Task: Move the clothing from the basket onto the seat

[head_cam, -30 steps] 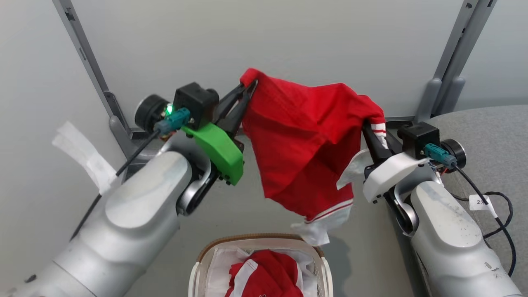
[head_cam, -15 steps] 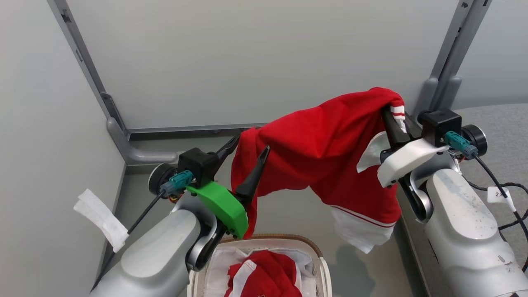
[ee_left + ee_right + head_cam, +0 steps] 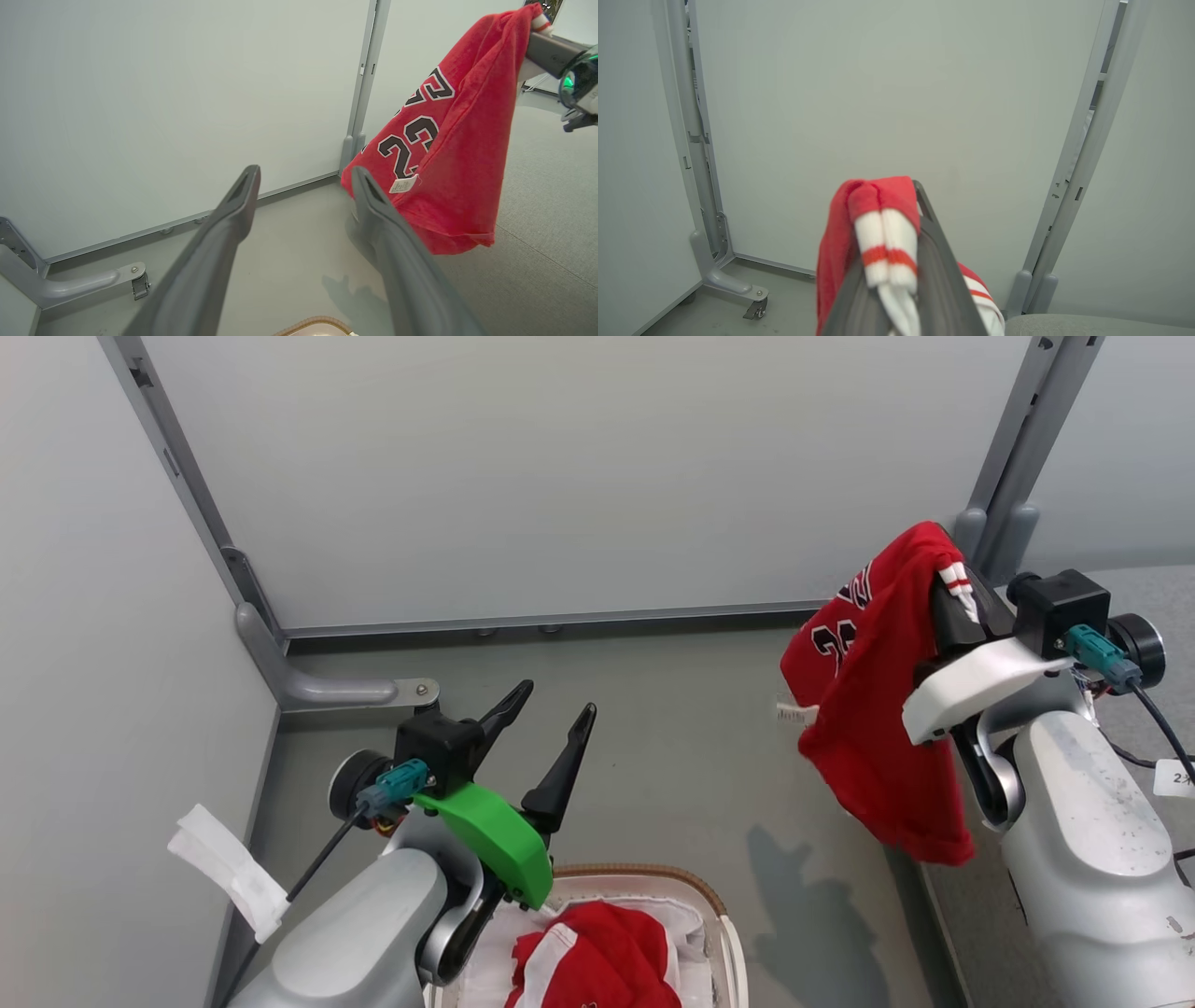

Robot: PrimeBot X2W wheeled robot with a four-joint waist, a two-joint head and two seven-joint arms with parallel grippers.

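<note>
Red garment (image 3: 873, 728) aloft in right gripper (image 3: 952, 607); left gripper (image 3: 558, 698) empty.

Shows grey seat (image 3: 1167, 588) at far right, beside right arm. Sets basket (image 3: 714, 905) near, bottom centre, on floor (image 3: 672, 765), with more red clothing (image 3: 607, 957) bunched on its white liner (image 3: 691, 919). Hangs the red garment, dark numerals facing left, clear of floor, at seat's left edge. Pinches its white-striped hem in right gripper, jaws narrow on the fabric. Spreads left gripper wide, holding nothing, above basket's left rim, well apart from hanging garment.
</note>
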